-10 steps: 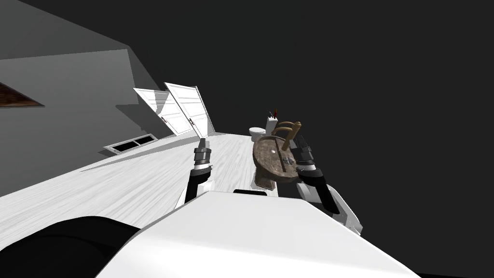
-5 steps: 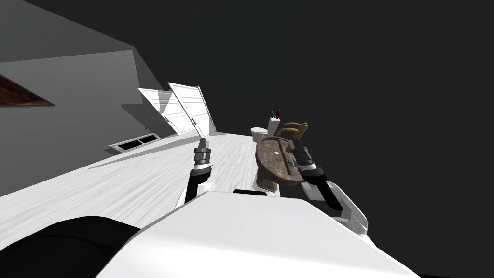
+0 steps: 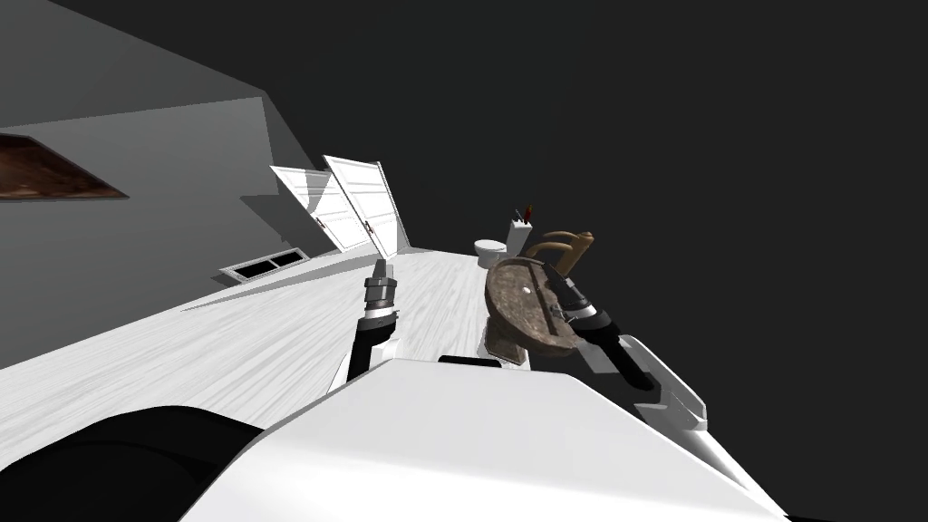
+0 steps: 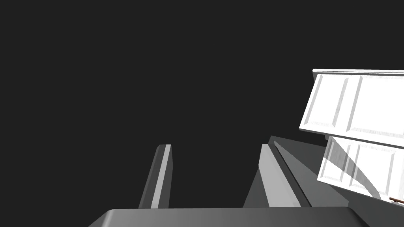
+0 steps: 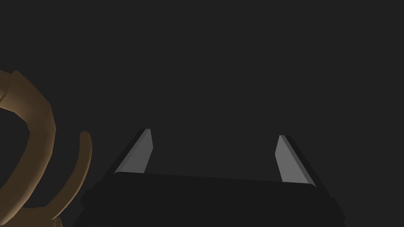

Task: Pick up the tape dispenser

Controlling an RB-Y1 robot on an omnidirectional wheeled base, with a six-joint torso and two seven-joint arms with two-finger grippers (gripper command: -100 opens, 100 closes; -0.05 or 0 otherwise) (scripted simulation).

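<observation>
R gripper [image 5: 213,155] is up at the round, mottled brown stone sink basin [image 3: 521,304], blades spread wide w/ just black area [image 3: 689,136] beyond them, gripping nothing. The curved tan-brown object [image 5: 37,118] arcs just beside one blade, not touching. Sink faucet [image 3: 555,313] reads as a small pale grey shape on the basin's rim, right by that gripper, too small to make out its form. L gripper [image 3: 383,269] hangs out front over the white plank floor [image 3: 272,335], well apart from the basin, blades also parted. Room-wise: plain grey wall [image 3: 136,208] on the left, two white panelled doors [image 3: 362,213] at the far end, a low white-framed vent grille [image 3: 265,263] at the wall's foot, and a white toilet [image 3: 490,249] just past the basin.
</observation>
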